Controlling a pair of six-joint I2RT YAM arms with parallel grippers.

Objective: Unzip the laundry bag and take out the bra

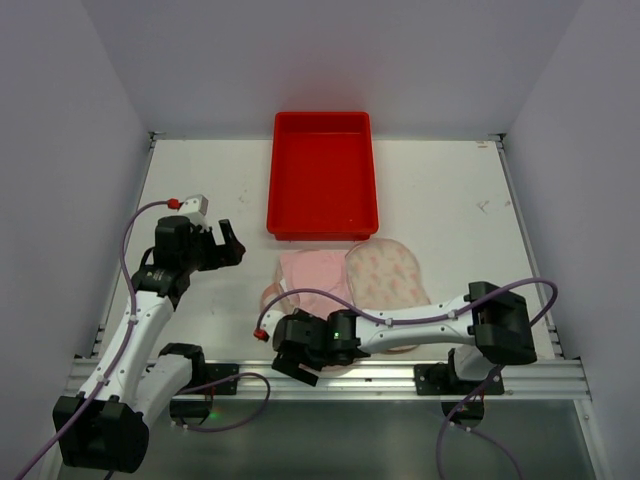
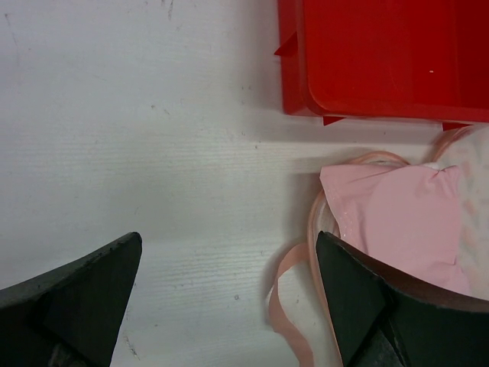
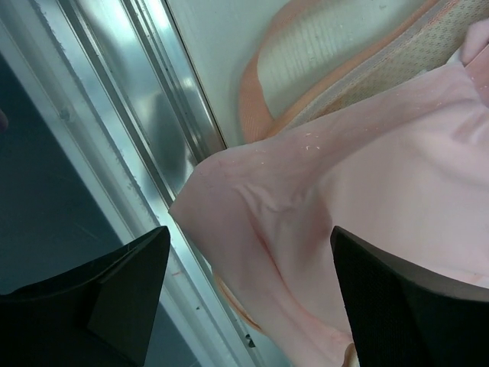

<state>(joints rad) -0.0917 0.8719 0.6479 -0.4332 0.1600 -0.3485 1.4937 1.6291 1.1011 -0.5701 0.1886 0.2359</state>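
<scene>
Bra [image 1: 312, 272] against laundry bag [image 1: 385, 275], near table [image 1: 200, 180] front edge; tray [image 1: 322, 233] behind.

1. The tray [image 1: 322, 230] is showing glossy red plastic.
2. The bra [image 1: 312, 272] is looking like soft, matt pink cloth.
3. The table [image 1: 210, 180] is showing a matt white, faintly scuffed surface.

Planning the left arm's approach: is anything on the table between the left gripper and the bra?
Nothing visible. The left gripper, open, hovers left of the bra with only bare table between; the red tray sits farther back, off that line.
</scene>
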